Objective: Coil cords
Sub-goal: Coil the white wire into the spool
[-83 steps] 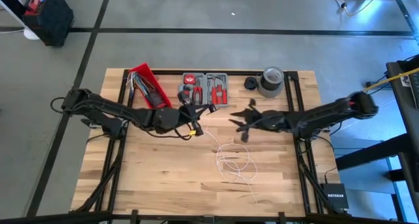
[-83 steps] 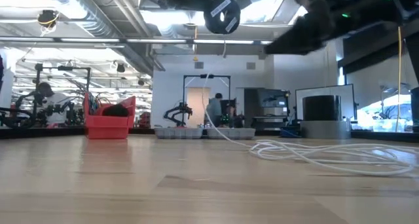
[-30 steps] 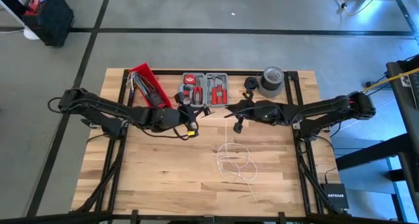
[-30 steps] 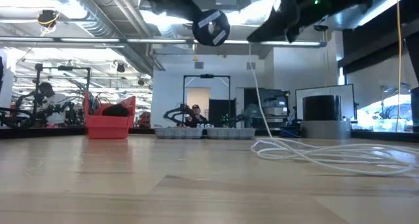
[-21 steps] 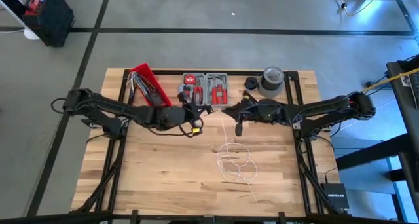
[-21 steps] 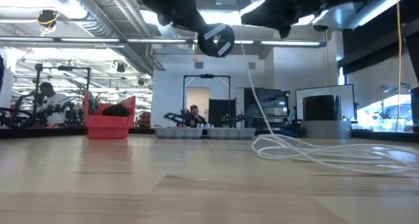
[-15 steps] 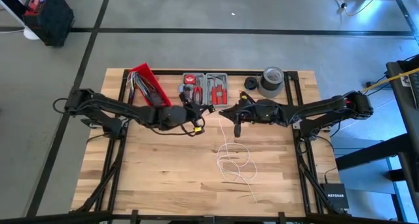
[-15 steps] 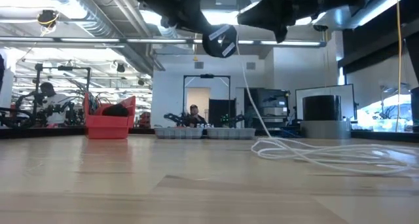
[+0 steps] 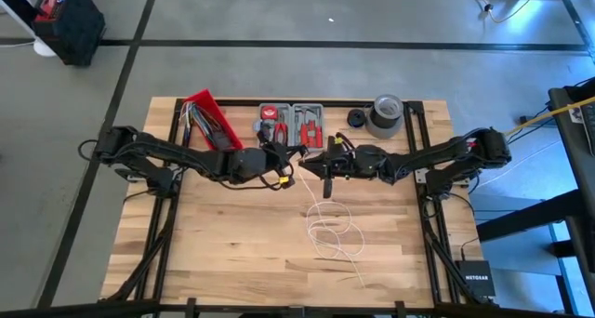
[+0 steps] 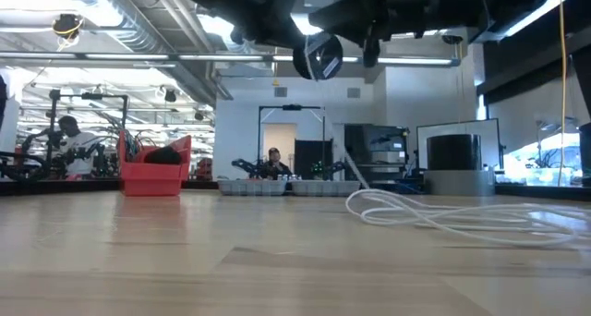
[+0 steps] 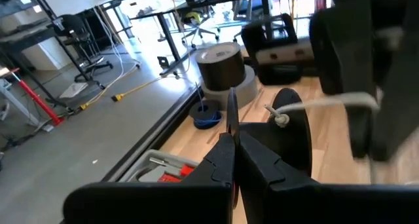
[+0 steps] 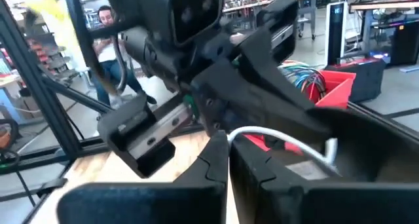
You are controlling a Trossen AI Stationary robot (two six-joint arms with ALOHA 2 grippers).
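Now, white cord (image 9: 332,232): loose loops lie on the surface between its middle and the near edge, a little toward the right side; one strand rises from the loops toward the two grippers, and a tail runs on toward the near edge. In the low view the loops (image 10: 434,214) lie flat on the wood at right.
White cord end: in the right wrist view a curved length with a small tip (image 12: 281,144) crosses just ahead of the right gripper's fingers; in the left wrist view a knotted end (image 11: 283,118) shows past the left gripper's fingers.
Right gripper (image 9: 327,163): reaches in from the right edge to the middle of the surface, just short of the far edge, raised above the wood; its fingers (image 12: 219,160) are pressed together. Whether the cord is pinched between them cannot be told.
Left gripper (image 9: 296,156): reaches in from the left edge and meets the right gripper tip to tip above the surface; its fingers (image 11: 229,145) are closed on the rim of a black spool, holding it up.
Black cord: cannot be made out.
Red bin (image 9: 210,124): far edge, left of the middle.
Tool case (image 9: 291,125): far edge, at the middle, open.
Grey tape roll (image 9: 385,116): far edge, toward the right corner.
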